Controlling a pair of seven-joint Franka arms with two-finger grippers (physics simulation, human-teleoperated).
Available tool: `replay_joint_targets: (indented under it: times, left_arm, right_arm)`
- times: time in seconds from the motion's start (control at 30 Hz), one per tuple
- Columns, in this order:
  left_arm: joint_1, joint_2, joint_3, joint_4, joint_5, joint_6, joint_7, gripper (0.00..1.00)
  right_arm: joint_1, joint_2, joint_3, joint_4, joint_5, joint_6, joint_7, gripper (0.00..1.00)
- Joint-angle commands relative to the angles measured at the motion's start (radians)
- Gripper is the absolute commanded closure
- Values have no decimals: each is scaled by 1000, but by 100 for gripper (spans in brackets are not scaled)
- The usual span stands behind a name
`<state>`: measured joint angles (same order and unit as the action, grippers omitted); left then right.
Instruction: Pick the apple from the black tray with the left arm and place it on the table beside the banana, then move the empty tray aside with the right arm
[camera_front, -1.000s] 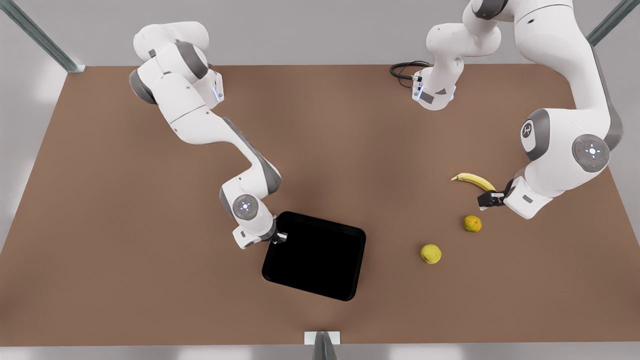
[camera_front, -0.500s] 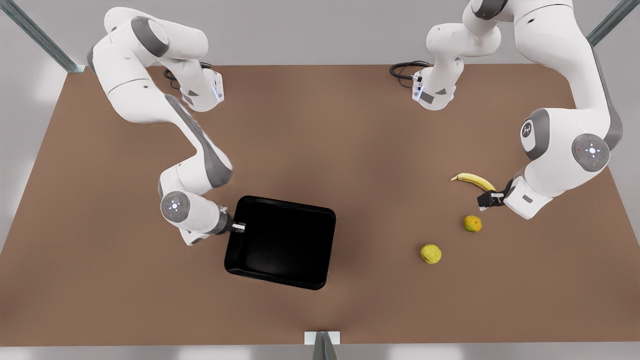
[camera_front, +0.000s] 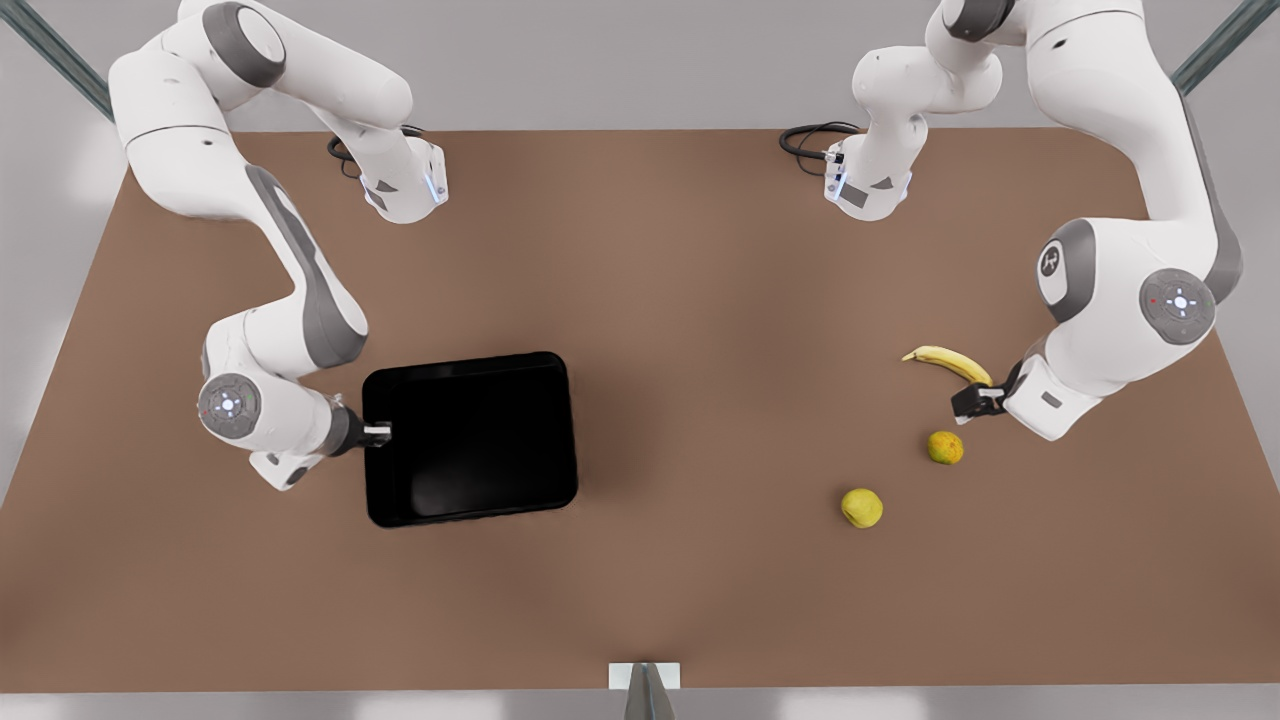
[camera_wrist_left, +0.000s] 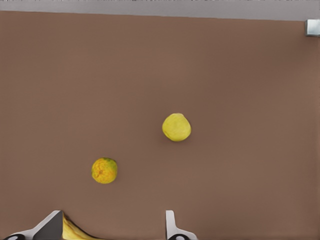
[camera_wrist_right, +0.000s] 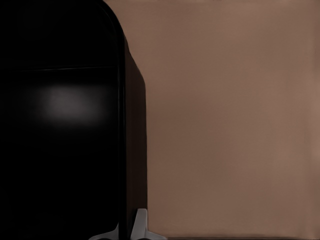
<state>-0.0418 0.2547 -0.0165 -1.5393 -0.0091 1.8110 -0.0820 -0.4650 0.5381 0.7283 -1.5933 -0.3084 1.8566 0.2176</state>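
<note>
The empty black tray (camera_front: 470, 440) (camera_wrist_right: 60, 125) lies on the table (camera_front: 690, 290) at the front view's left. My right gripper (camera_front: 378, 432) (camera_wrist_right: 127, 232) is shut on the tray's left rim. The yellow-green apple (camera_front: 861, 507) (camera_wrist_left: 176, 127) rests on the table at the front view's right, below the banana (camera_front: 945, 361) (camera_wrist_left: 75, 231). My left gripper (camera_front: 972, 400) (camera_wrist_left: 112, 235) hovers open by the banana's near tip and holds nothing.
A duller orange-and-green fruit (camera_front: 944, 447) (camera_wrist_left: 104, 170) sits between banana and apple. Both arm bases stand at the table's far edge, with a black cable (camera_front: 805, 138) beside each. A metal bracket (camera_front: 644, 676) marks the near edge.
My right gripper has dragged the tray toward the front view's left and slightly back, turning it squarer to the table. The left arm and the fruit have stayed put.
</note>
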Motion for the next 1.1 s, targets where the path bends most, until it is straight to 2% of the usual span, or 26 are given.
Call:
replay_joint_targets:
  times: [0.0,0.13,0.33,0.37,0.43,0.5,0.53,0.57,0.6,0.63,0.67,0.73,0.77,0.8,0.9,1.07]
  left_arm:
    - [2,1,0,5,-8,8,-1,0]
    - [5,1,1,5,-14,8,-4,0]
    - [5,2,1,5,-14,8,-4,0]
    - [5,3,1,5,-14,8,-4,0]
    - [5,3,1,5,-14,8,-4,0]
    - [5,2,1,5,-12,8,-4,0]
    - [5,3,1,5,-12,8,-4,0]
    - [5,3,1,5,-12,8,-4,0]
    - [5,3,1,5,-11,8,-4,0]
    - [5,3,1,5,-11,8,-4,0]
    - [5,3,1,5,-12,8,-4,0]
    - [5,3,1,5,-12,8,-4,0]
    - [5,3,1,5,-12,8,-4,0]
    - [5,3,1,5,-12,8,-4,0]
    - [5,3,1,5,-12,8,-4,0]
    - [3,3,1,5,-11,8,-4,0]
  right_arm:
    - [-4,-15,-27,-5,-120,-46,-412,84]
    - [-12,10,-96,-1,-179,-20,-417,85]
    - [-126,108,-95,-1,-199,16,-465,85]
    - [-127,123,-95,-1,-199,16,-463,80]
    - [-127,138,-95,-1,-198,44,-460,50]
    - [-126,140,-95,1,-196,43,-454,32]
    - [-126,123,-72,7,-163,27,-451,19]
    - [-126,54,-43,13,-65,-20,-448,12]
    - [-116,-26,-1,33,38,-108,-406,10]
    - [-113,-92,71,32,69,-138,-308,8]
    - [-72,-125,102,32,69,-143,-210,8]
    - [121,-139,91,81,48,-96,29,4]
    - [230,-40,80,196,-115,-83,172,0]
    - [266,2,77,242,-158,-80,184,0]
    - [244,0,62,309,-166,-183,181,0]
    - [246,-1,26,375,-167,-221,170,0]
